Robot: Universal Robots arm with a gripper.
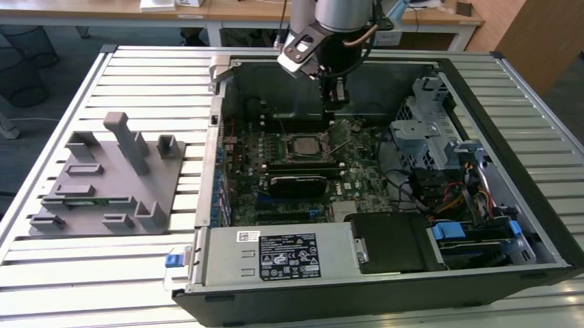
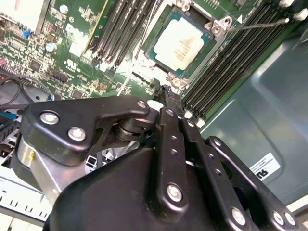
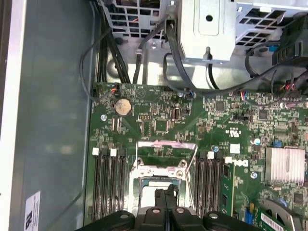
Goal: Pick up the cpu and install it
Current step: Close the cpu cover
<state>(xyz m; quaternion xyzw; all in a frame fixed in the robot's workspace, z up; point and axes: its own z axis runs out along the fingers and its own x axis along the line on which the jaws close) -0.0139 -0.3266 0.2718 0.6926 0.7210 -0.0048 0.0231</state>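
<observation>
Black linkage bars of the gripper [image 2: 166, 91] crowded the foreground of the second wrist view; its two fingers [image 2: 169, 130] ran together to one narrow tip, the jaws closed on nothing; that tip sat just beside one corner of the socket frame [image 2: 214, 28], apart from the cpu [image 2: 180, 42]; the cpu lay flat in the socket, shiny metal top upward and thin blue-green rim showing all round; being square it had no long axis, and its edges ran parallel to the memory slots [image 2: 226, 62] flanking it on both sides; in the first wrist view the closed fingers covered part of the cpu [image 3: 147, 184], and the hinged load plate [image 3: 166, 150] stood raised beyond it; how high the tip hung above the board could not be told; in the exterior view the gripper [image 1: 335, 96] pointed down into the open computer case [image 1: 511, 137], over the motherboard [image 1: 356, 171] between the socket and the case's far wall; the arm rose from it slightly tilted and was cut off by the picture's upper edge; wiring and a metal drive cage [image 1: 425, 130] filled the case toward the exterior view's right; on the slatted table [image 1: 119, 273], well apart on the exterior view's left, sat a grey fixture [image 1: 109, 178].
</observation>
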